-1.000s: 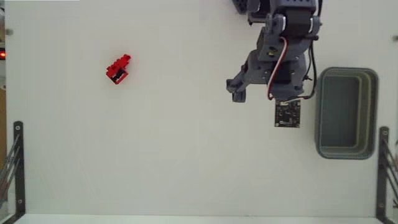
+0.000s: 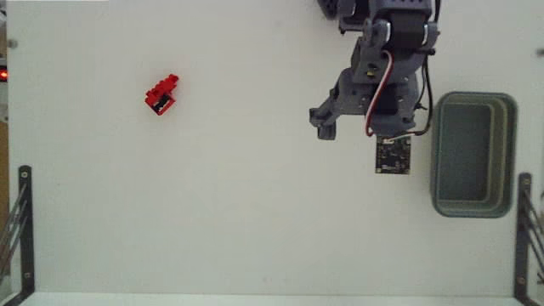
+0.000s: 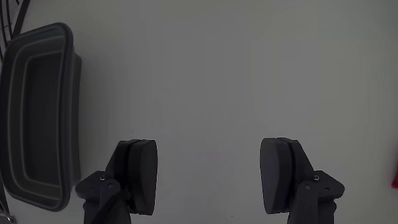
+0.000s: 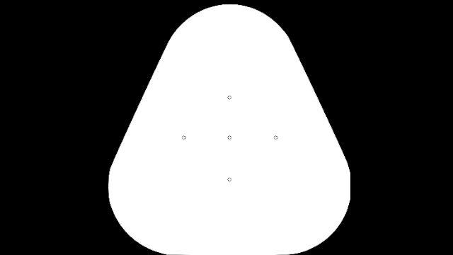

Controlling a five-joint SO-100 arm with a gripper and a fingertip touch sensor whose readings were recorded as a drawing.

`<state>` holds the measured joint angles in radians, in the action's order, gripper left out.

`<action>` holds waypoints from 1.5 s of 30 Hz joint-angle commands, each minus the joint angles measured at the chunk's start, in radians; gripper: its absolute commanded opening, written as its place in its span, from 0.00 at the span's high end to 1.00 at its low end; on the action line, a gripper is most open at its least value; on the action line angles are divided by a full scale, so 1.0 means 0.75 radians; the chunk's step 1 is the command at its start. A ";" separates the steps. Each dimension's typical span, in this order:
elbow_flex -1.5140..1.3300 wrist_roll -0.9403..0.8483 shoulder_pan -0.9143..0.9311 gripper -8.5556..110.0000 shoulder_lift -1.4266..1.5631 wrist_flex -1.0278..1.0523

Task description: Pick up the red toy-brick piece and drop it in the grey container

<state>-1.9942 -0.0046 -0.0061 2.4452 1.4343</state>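
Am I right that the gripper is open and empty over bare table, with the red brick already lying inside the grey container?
Not quite. The gripper is open and empty over bare table, but the red toy-brick piece lies on the table far to the left in the fixed view; the grey container at the right holds nothing there.

in the fixed view the gripper (image 2: 327, 127) hangs over the table (image 2: 255, 221), with the red toy-brick piece (image 2: 161, 94) lying well apart to its left and the grey container (image 2: 473, 154) near on its right. in the wrist view the grey container (image 3: 37, 112) sits left of the parted fingers (image 3: 138, 174).
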 commanded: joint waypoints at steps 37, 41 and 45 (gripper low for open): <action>-0.007 0.006 0.503 0.00 0.047 -0.005; -0.007 0.006 0.609 0.00 0.047 -0.005; -0.007 0.006 0.715 0.00 0.047 -0.005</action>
<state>-1.9942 -0.0031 0.4709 2.4452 1.4343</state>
